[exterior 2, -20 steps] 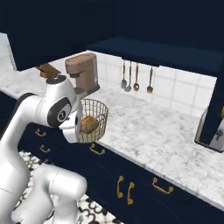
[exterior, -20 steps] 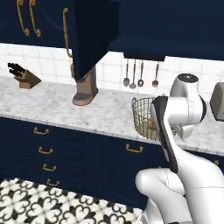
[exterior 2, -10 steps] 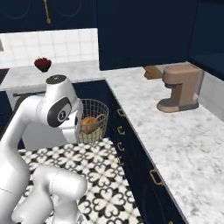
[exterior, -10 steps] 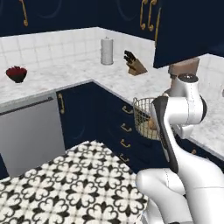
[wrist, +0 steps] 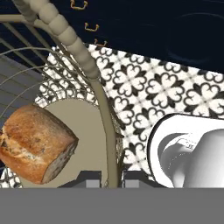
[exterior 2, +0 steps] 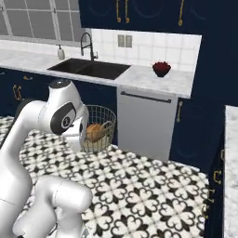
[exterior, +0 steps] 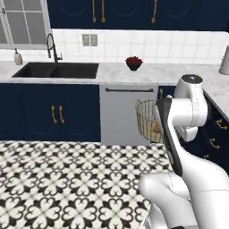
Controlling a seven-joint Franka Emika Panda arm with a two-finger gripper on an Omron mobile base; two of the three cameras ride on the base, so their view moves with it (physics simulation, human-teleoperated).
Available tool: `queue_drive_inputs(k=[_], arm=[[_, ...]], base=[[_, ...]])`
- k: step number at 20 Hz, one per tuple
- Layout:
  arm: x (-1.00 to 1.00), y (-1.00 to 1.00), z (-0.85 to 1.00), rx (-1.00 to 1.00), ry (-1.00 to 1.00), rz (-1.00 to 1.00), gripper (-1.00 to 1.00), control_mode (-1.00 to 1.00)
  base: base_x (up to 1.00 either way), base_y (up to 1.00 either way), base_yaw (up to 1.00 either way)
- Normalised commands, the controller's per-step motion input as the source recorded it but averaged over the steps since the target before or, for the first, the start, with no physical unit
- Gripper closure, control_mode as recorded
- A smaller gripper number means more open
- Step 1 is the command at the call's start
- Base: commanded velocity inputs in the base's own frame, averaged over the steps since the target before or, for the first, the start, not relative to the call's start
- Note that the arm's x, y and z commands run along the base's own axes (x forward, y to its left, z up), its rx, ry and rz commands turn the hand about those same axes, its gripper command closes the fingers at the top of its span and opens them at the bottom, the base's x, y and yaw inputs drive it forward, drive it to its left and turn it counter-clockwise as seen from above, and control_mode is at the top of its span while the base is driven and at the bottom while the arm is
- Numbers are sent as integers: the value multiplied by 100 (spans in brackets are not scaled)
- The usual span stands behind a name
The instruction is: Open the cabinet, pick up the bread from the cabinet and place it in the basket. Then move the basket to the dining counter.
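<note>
Patterned tile floor (exterior 2: 153,186) below; claw (wrist: 112,178) clamped on basket (wrist: 107,131) rim, bread (wrist: 35,142) inside.

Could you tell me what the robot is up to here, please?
The arm is carrying the wire basket in the air above the patterned floor, its gripper shut on the basket's rim. The bread already lies inside the basket. In the base views the robot faces the sink counter, so the basket is not yet set down anywhere.

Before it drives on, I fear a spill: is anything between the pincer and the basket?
No. The pincer is shut on the basket's rim, one finger each side; the bread lies inside.
</note>
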Motion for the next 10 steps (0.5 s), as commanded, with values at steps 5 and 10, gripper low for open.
queue_drive_inputs(k=[5,10], arm=[[0,0,0,0,0,0,100,100],[0,0,0,0,0,0,100,100]], base=[[-7,0,100],[-6,0,100]])
